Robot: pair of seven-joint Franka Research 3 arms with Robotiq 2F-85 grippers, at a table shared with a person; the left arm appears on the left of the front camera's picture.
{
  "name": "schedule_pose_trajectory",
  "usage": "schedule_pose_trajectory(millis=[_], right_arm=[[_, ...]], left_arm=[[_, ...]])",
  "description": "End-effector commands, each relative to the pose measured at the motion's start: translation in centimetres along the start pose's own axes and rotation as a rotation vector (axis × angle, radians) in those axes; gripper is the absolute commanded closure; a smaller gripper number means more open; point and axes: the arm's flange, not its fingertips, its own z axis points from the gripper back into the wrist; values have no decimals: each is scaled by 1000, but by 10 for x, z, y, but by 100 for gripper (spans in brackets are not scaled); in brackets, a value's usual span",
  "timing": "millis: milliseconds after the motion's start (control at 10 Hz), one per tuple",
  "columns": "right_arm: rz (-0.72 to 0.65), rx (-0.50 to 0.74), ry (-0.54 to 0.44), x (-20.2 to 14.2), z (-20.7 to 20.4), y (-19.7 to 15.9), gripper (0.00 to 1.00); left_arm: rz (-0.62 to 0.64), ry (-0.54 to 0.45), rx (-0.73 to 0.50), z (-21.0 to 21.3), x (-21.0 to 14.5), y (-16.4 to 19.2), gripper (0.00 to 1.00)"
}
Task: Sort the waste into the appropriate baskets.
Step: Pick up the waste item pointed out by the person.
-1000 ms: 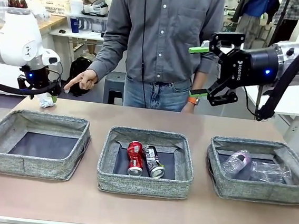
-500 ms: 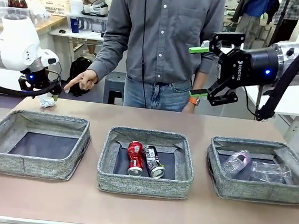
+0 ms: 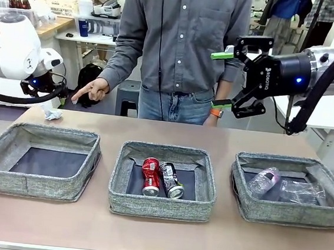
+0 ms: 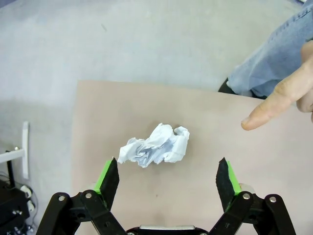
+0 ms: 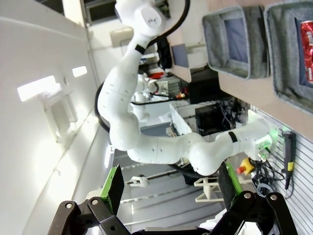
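Middle basket (image 3: 160, 209): red can (image 3: 149, 176) and black-and-silver can (image 3: 172, 180) lying side by side. Right basket (image 3: 288, 213): two clear bottles (image 3: 264, 180) lodged. Left basket (image 3: 34, 181) bare.

Paper wad (image 3: 52, 114) on far left table corner, behind left basket. Left gripper (image 4: 166, 177) seen lifted slightly over last second, now above wad, fingers fully spread, nothing held. Wad judged last item outstanding, grasp pending.

Person's hand (image 3: 91, 89) pointing toward wad.

Right gripper (image 3: 224, 79) parked high, wide open, empty, unmoved.
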Motion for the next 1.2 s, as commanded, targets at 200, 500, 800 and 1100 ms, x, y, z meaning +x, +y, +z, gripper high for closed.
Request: schedule_pose_trajectory(millis=[200,500,800,1100], right_arm=[[-2,-6,8,0,1,2,0],[-2,-6,8,0,1,2,0],[-2,-6,8,0,1,2,0],[-2,-6,8,0,1,2,0]], left_arm=[[10,-1,-8,-19,-5,-6,0],[37,41,14,-34,-7,1,0],[53,43,45,-38,-7,1,0],[72,46,54,-43,-9,1,0]])
